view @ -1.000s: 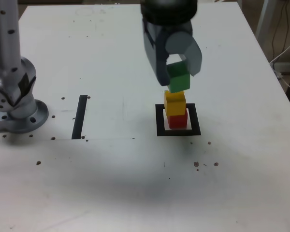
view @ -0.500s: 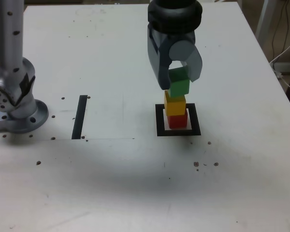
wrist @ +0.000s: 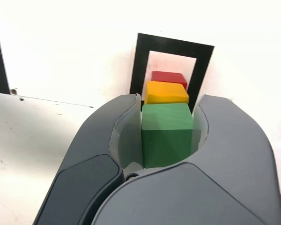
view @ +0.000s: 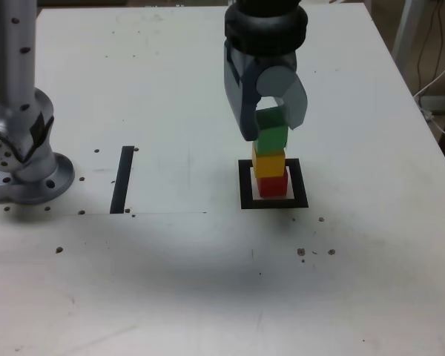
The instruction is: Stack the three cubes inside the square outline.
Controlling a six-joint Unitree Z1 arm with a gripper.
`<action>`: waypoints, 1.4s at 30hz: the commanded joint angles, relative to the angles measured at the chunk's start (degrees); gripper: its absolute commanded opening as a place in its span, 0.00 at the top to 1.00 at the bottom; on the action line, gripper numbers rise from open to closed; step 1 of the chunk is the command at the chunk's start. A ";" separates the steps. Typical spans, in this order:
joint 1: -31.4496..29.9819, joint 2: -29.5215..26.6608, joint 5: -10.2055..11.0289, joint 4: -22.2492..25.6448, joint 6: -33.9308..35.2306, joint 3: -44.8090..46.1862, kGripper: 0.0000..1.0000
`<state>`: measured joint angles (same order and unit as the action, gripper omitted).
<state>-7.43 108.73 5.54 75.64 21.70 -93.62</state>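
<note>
The gripper, jaws clenched on the green cube, is holding it directly over the yellow cube topping the red cube inside the square outline, aligning the stack's final tier.

A white table, speckled with small dark marks. Taped flat on it sits the square outline, and the red cube rests directly inside it. Toward the exterior view's left lie a straight black tape strip and the arm's metal base.
</note>
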 commanded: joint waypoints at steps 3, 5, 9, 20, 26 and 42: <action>0.14 -0.26 -0.68 -0.49 1.00 0.78 0.65; 0.14 -0.42 -0.79 -0.41 1.43 0.93 0.61; 0.14 -0.58 -0.90 -0.58 1.82 0.95 0.60; 0.30 -1.49 -0.71 -1.14 1.95 1.88 0.53; 0.36 -1.38 -0.79 -1.30 2.02 2.46 0.43; 0.36 -3.03 1.99 -2.06 2.40 3.23 0.01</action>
<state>-7.20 106.44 7.31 73.02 24.34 -90.49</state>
